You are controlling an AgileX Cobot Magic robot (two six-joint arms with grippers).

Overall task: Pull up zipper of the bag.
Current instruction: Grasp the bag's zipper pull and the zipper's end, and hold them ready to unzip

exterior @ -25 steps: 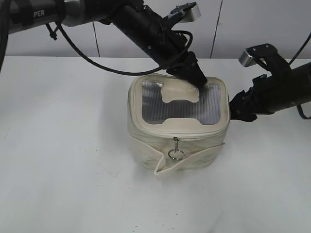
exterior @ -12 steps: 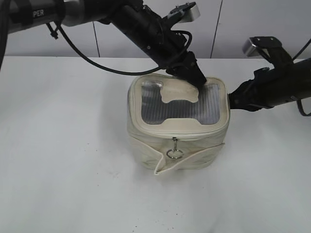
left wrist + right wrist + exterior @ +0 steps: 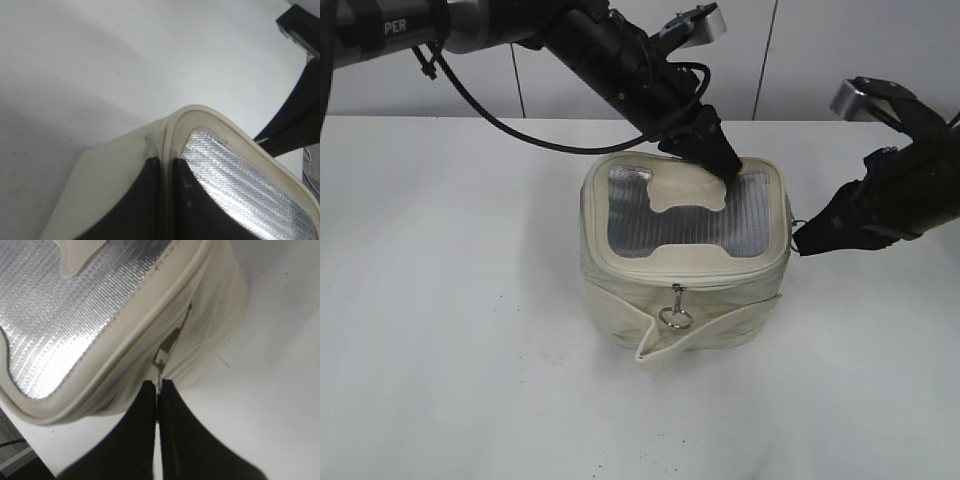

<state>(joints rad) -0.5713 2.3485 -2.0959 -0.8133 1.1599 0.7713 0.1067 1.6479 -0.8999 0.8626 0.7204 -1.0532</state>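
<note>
The right gripper [image 3: 158, 390] is seen closed to a narrow slit on the slider pull of the zipper [image 3: 161, 359], at the bag's right side in the exterior view. The left gripper [image 3: 720, 165] is pressed closed onto the far rim of the bag [image 3: 685, 262], at the frame's centre on the white table [image 3: 450, 330]. A second ring pull [image 3: 676, 317] hangs at the bag's front.

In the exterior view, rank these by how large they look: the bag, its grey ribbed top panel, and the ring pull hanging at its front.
1. The bag, the largest.
2. The grey ribbed panel, which covers only part of the bag's top.
3. The ring pull, by far the smallest.
</note>
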